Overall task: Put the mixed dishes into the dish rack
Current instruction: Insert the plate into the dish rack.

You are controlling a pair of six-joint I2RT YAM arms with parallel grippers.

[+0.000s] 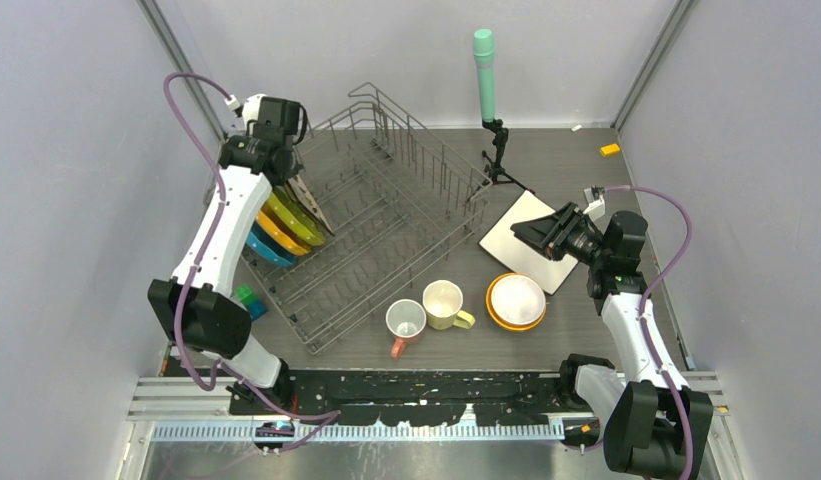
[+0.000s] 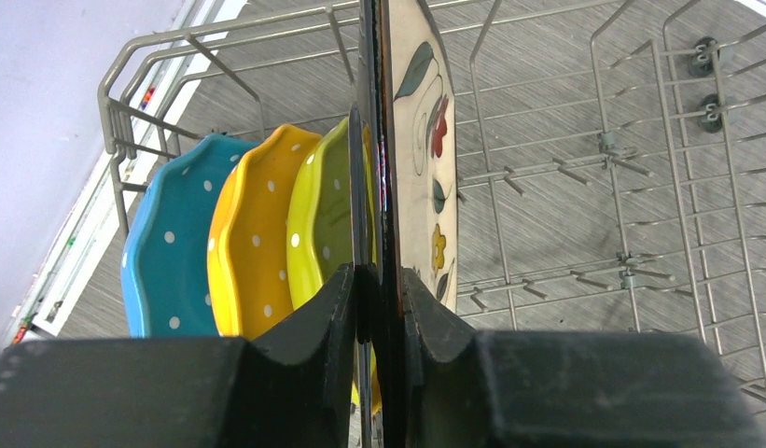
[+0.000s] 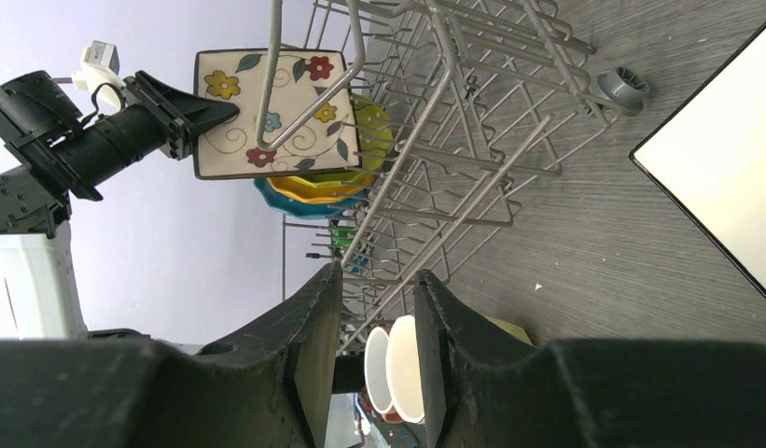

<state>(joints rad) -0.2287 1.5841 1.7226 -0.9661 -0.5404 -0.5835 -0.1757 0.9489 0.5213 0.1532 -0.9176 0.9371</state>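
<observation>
Top external: fixed high behind the arm bases, looking down over the whole table (image 1: 586,160); left wrist: close behind the left gripper (image 2: 379,273), facing down into the dish rack (image 2: 607,143); right wrist: behind the right gripper (image 3: 377,271), rolled sideways, viewing that rack from across the table; all three share the rack and flowered square plate (image 3: 228,117).

A green-capped cylinder (image 1: 483,75) stands upright on a black tripod (image 1: 499,160) beyond my right claw (image 1: 518,231), toward the far edge of the grey wood-grain table (image 1: 566,165). Farther out and to that claw's right, a small orange block (image 1: 610,149) lies near the far corner. Well behind my left claw (image 1: 291,180), back toward my base, sits a small blue-green box (image 1: 248,300).
</observation>
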